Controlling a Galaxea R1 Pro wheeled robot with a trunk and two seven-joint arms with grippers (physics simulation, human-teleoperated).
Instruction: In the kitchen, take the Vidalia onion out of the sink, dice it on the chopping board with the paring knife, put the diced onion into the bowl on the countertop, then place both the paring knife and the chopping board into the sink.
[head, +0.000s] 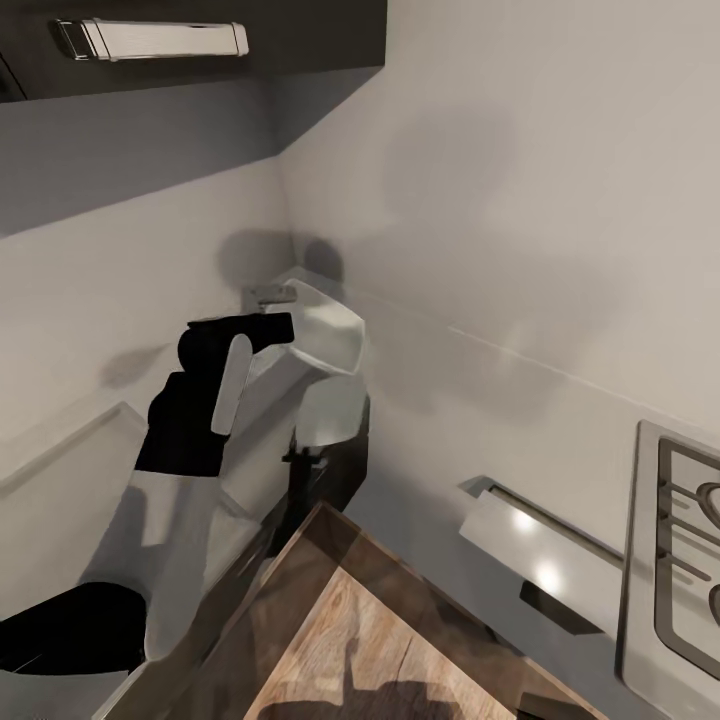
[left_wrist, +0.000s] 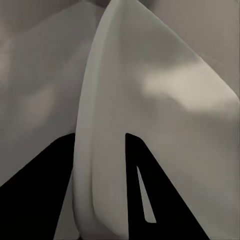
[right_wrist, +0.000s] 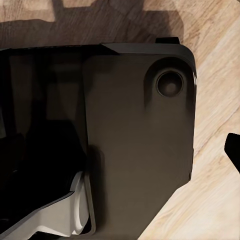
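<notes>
The white bowl (head: 325, 330) hangs tilted in the air close to the wall corner, above the grey countertop (head: 450, 410). My left gripper (head: 282, 326) is shut on its rim. In the left wrist view the bowl's thick rim (left_wrist: 100, 125) runs between my two black fingers (left_wrist: 137, 190). One dark fingertip (right_wrist: 233, 150) of my right gripper pokes in at the edge of the right wrist view, over wooden floor; whether it is open or shut I cannot tell. The sink, chopping board, paring knife and onion are out of view.
A steel cooktop (head: 680, 560) lies at the right edge of the counter. A dark upper cabinet with a light strip (head: 150, 40) hangs at the top left. Wooden floor (head: 380, 650) shows below. My dark base (right_wrist: 125, 130) sits under the right wrist camera.
</notes>
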